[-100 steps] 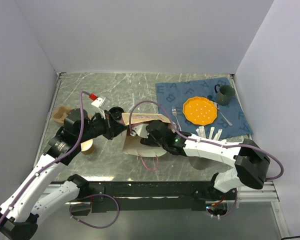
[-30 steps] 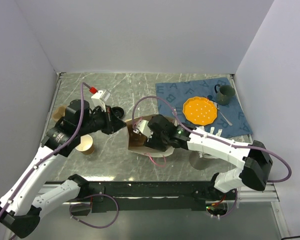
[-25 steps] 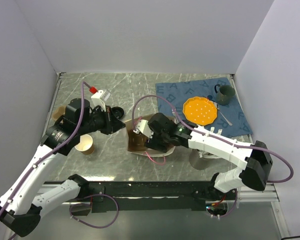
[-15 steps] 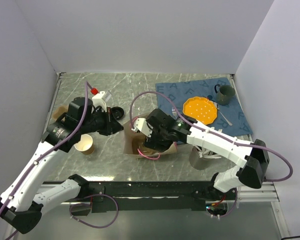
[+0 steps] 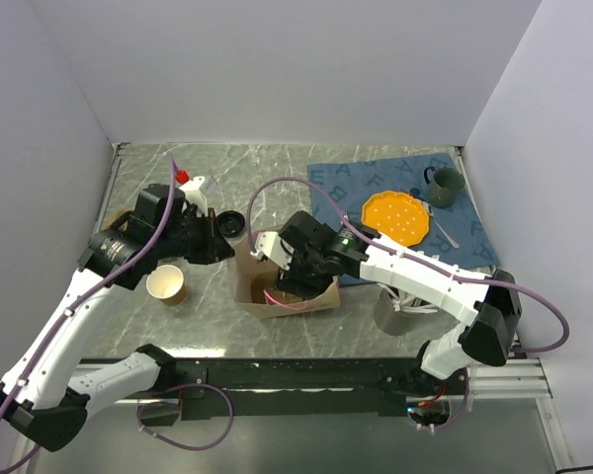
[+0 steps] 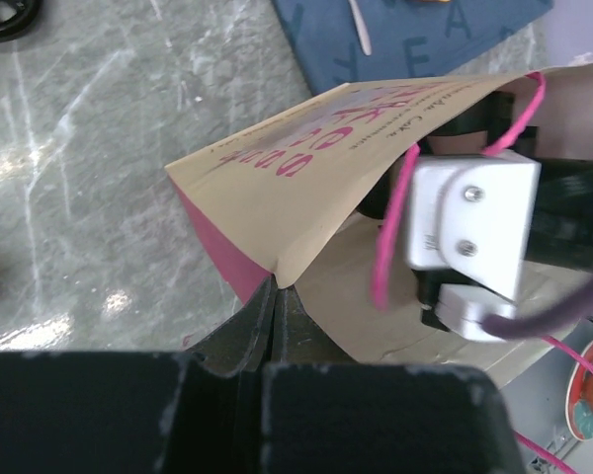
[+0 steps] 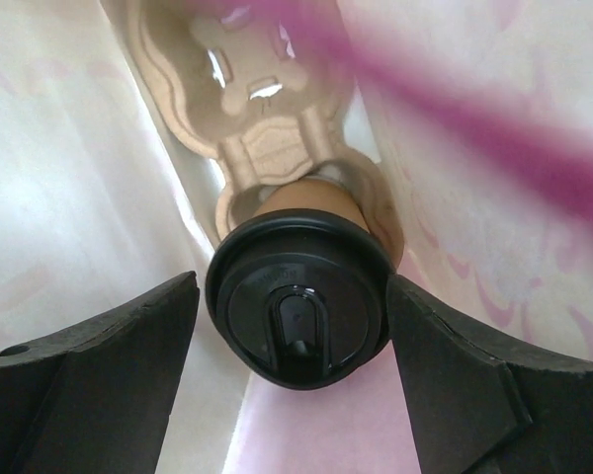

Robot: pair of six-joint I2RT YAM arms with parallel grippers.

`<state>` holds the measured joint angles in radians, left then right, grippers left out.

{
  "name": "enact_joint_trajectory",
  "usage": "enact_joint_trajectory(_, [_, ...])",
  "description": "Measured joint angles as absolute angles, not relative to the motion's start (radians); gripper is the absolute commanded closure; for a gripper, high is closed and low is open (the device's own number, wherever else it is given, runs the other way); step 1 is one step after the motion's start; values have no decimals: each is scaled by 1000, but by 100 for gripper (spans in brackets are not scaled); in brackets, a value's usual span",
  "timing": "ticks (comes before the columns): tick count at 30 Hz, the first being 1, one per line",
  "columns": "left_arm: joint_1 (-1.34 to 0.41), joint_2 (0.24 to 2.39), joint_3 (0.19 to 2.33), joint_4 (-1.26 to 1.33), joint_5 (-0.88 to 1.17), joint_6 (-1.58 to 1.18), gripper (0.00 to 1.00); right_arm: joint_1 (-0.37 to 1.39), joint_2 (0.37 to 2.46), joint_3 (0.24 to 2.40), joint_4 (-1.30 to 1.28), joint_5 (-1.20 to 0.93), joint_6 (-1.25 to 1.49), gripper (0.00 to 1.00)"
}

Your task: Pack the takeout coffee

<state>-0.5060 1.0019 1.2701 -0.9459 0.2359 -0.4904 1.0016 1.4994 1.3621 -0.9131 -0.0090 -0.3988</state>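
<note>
Table [image 5: 178,188], top view: one paper bag [image 5: 249,278] stands open; one open cup [image 5: 166,284] and one loose lid [image 5: 229,221] lie left. Left wrist: left gripper [image 6: 275,292] jaws pinch the bag rim. Right wrist: right gripper [image 7: 295,281] jaws, wide, flank the takeout coffee [image 7: 296,318] inside the bag, in a pulp carrier [image 7: 267,148]; walls close alongside.

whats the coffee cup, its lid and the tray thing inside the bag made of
Takeout coffee: brown kraft paper, judging by its matte tan wall. Its lid: black plastic, smooth with a soft sheen and a moulded sip tab. Cup carrier: probably moulded paper pulp, dull beige with pressed ridges and cutouts.
</note>
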Motion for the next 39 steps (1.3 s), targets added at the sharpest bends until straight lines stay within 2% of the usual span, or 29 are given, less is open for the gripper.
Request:
enact_joint_trajectory(10, [-498, 1069, 1357, -1042, 196, -482, 99, 1004, 1502, 1428, -949, -49, -398, 17])
enact_joint_trajectory(16, [-498, 1093, 1399, -1080, 181, -483, 99, 1010, 1502, 1449, -984, -71, -398, 21])
enact_joint_trajectory(24, [-498, 1105, 1412, -1092, 159, -483, 99, 1019, 1502, 1499, -1008, -89, -382, 22])
enact_joint_trajectory(27, [-498, 1117, 1419, -1103, 156, -484, 98, 1019, 1502, 1499, -1016, -104, -375, 24])
enact_joint_trajectory(31, [-498, 1131, 1431, -1113, 152, -484, 98, 1019, 1502, 1499, -1019, -136, -371, 39])
enact_joint_trajectory(39, [-496, 1158, 1475, -1148, 151, -487, 97, 1026, 1502, 1496, -1011, -205, -364, 39])
